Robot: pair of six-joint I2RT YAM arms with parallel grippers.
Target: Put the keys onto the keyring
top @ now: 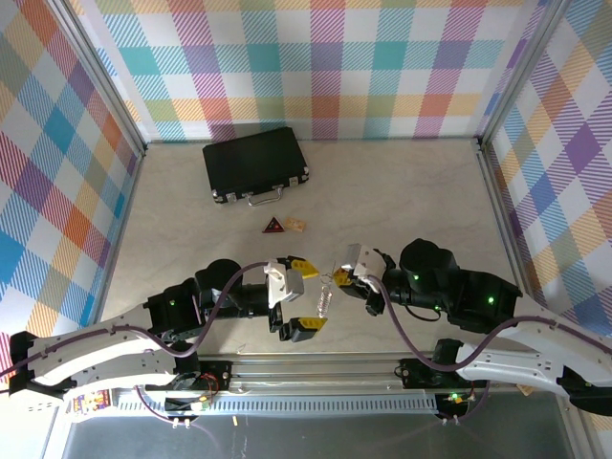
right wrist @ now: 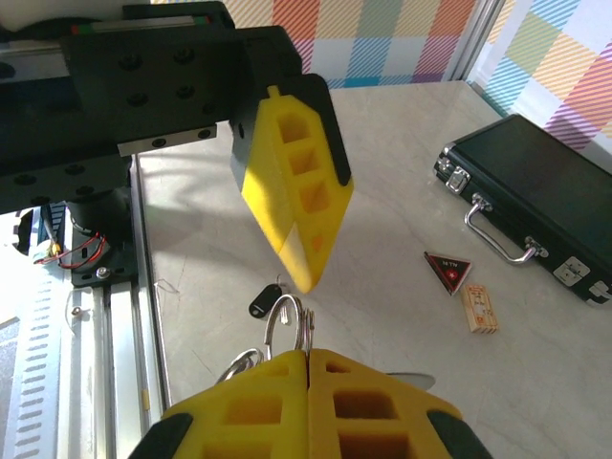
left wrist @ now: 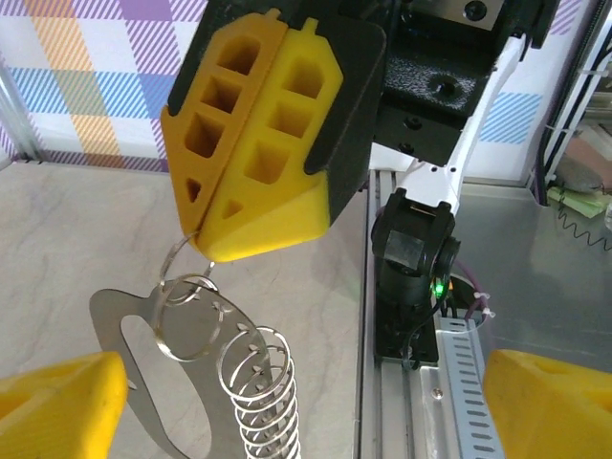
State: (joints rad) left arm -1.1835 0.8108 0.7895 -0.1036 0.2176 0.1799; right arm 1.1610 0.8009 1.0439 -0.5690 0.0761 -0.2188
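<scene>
At the near edge of the desk (top: pixel 402 201), right between the two arms, the right gripper (top: pixel 342 277) is pinched together on the keyring (top: pixel 325 292), its loops dangling beneath the yellow fingers. Facing it, the left gripper (top: pixel 304 296) stands wide apart with nothing in it. So where's the key (right wrist: pixel 261 302)? It's down on the desk, below the hanging keyring and a touch toward the rail (right wrist: pixel 38 363). One left finger (right wrist: pixel 296 191) hovers above it. It lies on a slant, black head toward the rail and the other end angled up toward the keyring; the blade is too small to make out. The free left gripper looks the nearer and the obvious one to drop down for it, and my read is it needs to turn to close across that slant. The right wrist camera hands us the key, plus the case (right wrist: pixel 535 201), triangle (right wrist: pixel 448 271) and chip (right wrist: pixel 478 308) well beyond it. The left wrist camera gives the keyring up close: a split ring nipped at the fingertips, a flat metal loop and a wire coil. From overhead the key is too small to pick out among the fingers.
</scene>
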